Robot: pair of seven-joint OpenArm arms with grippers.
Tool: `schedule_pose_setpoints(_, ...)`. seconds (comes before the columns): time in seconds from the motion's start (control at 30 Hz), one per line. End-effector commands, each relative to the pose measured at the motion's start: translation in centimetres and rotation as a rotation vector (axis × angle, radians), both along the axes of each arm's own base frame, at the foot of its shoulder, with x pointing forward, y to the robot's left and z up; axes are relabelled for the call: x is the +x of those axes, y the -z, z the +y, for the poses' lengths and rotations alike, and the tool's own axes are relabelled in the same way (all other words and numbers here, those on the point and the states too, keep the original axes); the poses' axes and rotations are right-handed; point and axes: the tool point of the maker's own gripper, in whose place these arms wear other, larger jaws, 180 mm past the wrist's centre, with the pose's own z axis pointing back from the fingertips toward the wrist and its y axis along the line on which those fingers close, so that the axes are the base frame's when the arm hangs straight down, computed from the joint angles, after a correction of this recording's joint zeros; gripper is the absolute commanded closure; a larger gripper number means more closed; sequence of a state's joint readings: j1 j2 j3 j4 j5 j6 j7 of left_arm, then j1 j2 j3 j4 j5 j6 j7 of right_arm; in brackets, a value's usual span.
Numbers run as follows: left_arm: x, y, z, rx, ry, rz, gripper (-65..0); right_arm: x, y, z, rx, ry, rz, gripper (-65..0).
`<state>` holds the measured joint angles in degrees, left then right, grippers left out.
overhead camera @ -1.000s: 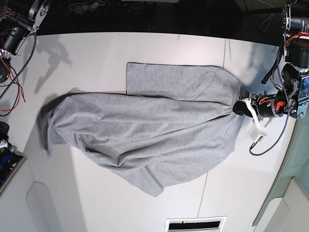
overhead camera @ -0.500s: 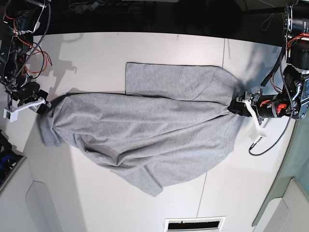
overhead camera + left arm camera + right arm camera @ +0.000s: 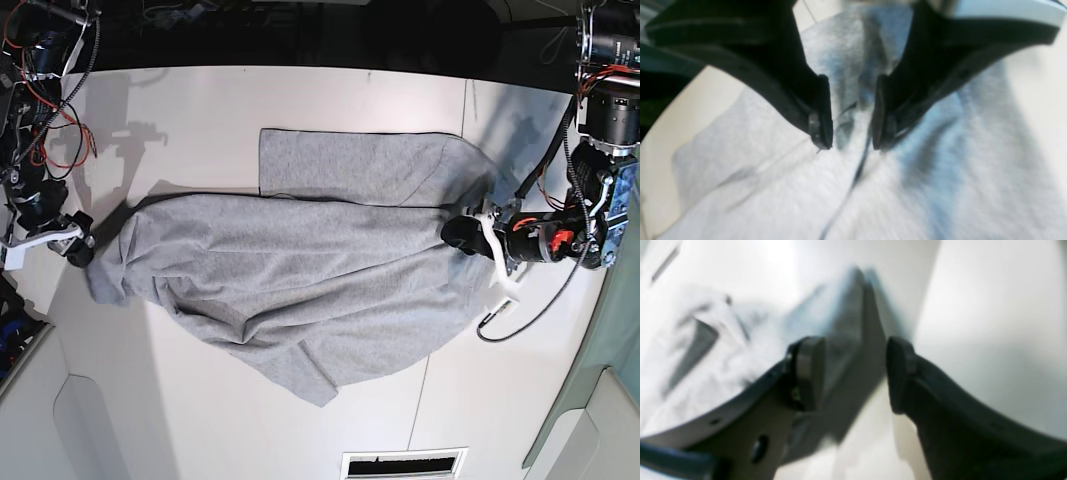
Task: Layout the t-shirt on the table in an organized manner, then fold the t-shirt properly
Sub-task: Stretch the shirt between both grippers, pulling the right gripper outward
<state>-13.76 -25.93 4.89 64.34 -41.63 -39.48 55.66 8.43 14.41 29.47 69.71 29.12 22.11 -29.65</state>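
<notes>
Left gripper (image 3: pixel 851 126): jaws parted, a gathered ridge of the t-shirt (image 3: pixel 300 280) between the pads but not pinched. Right gripper (image 3: pixel 853 373): jaws also apart, straddling a raised fold at the shirt's opposite edge, nothing clamped. The shirt lies rumpled across the middle of the white worktop (image 3: pixel 300 110), one panel doubled over. Likely both arms are placed at opposite ends to pull it flat. A second ago the left gripper was clamped on the cloth and the right arm was off near the far corner.
</notes>
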Motion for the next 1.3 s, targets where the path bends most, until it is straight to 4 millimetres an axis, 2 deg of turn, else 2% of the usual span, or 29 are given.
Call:
schedule_pose_setpoints(0.0,1.4,-1.2,0.7,0.001,-0.008,-0.054,-24.1,1.4,-2.9,-0.4,-0.013,-0.011,-0.082,-29.5)
schedule_pose_setpoints(0.1,1.3,-0.6,0.8,-0.008,-0.028,-0.053,-24.2,2.0,-4.9,0.9,-0.028,-0.051,-0.127,-29.5)
schedule_pose_setpoints(0.17,1.1,-0.2,0.9,-0.01,-0.035,-0.044,-24.1,2.2,-4.8,1.5,-0.037,-0.062,-0.123,-29.5)
schedule_pose_setpoints(0.37,1.1,-0.1,0.9,-0.009,-0.037,-0.042,-24.2,2.6,-0.8,4.3,-0.098,-0.077,-0.047,-29.5)
schedule_pose_setpoints(0.47,1.1,-0.1,1.0,-0.007,-0.036,-0.04,-24.2,2.4,1.4,4.8,-0.187,-0.072,0.014,-29.5)
schedule_pose_setpoints(0.53,1.1,-0.1,1.0,-0.007,-0.036,-0.04,-24.2,2.2,2.2,5.3,-0.217,-0.077,0.043,-28.9)
schedule_pose_setpoints(0.6,1.1,-0.1,1.0,-0.008,-0.037,-0.041,-24.2,2.2,2.3,5.6,-0.224,-0.089,0.046,-22.0)
schedule_pose_setpoints(0.67,1.0,-0.1,1.0,-0.007,-0.036,-0.04,-24.1,2.3,2.0,5.6,-0.23,-0.089,0.039,-11.4)
schedule_pose_setpoints(0.73,1.0,0.0,1.1,0.002,-0.034,-0.038,-24.1,2.4,1.5,4.9,-0.261,-0.081,0.032,-1.4)
schedule_pose_setpoints(0.77,1.0,0.1,1.2,0.009,-0.032,-0.037,-24.1,2.5,1.0,4.4,-0.276,-0.071,0.027,0.0)
schedule_pose_setpoints(0.9,1.0,0.4,1.8,0.045,-0.052,-0.029,-24.1,2.2,-0.9,1.9,-0.285,-0.008,0.026,0.0)
schedule_pose_setpoints(1.0,1.0,0.6,2.1,0.061,-0.059,-0.024,-24.1,1.2,-2.8,-0.9,-0.292,0.064,0.007,0.0)
schedule_pose_setpoints(1.13,0.7,0.8,2.2,0.068,-0.057,-0.017,-24.1,-1.7,-4.8,-4.0,-0.284,0.142,-0.033,0.0)
schedule_pose_setpoints(1.27,0.6,0.9,2.3,0.07,-0.056,-0.015,-24.1,-6.1,-4.3,-5.7,-0.246,0.199,0.005,0.0)
